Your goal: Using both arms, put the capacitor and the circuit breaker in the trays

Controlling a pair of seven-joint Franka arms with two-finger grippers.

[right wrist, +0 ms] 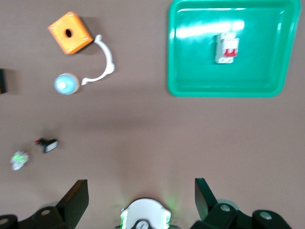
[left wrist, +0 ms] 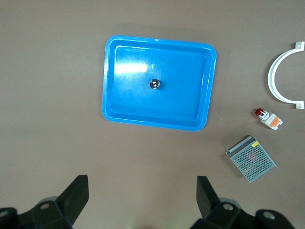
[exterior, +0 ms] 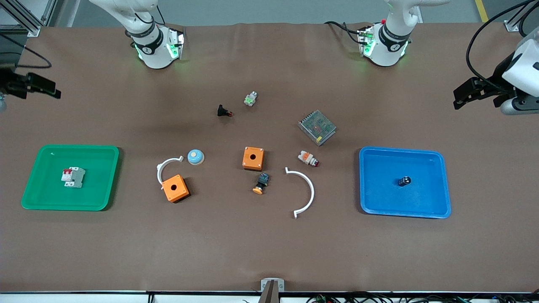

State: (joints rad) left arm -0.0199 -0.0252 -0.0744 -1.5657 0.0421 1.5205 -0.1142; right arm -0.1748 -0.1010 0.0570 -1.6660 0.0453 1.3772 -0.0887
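Both my jaws are spread above the brown table point(exterior: 269, 244): left gripper point(left wrist: 143, 202) near the blue tray point(left wrist: 110, 76) holding the tiny black capacitor point(left wrist: 155, 84), right gripper point(right wrist: 141, 200) near the green tray point(right wrist: 174, 57) holding the white-grey circuit breaker point(right wrist: 227, 47).

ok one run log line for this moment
capacitor in blue tray | circuit breaker in green tray | left gripper, right gripper open, empty

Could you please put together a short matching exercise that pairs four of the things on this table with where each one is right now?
Things:
1. capacitor
2. circuit breaker
3. left gripper
4. metal mesh box

Places:
A. lying in the green tray
B. on the bare table, farther from the front camera than the blue tray
C. standing in the blue tray
D. up in the air at the left arm's end of the table, jaws open and empty

Pairs: 1-C, 2-A, 3-D, 4-B
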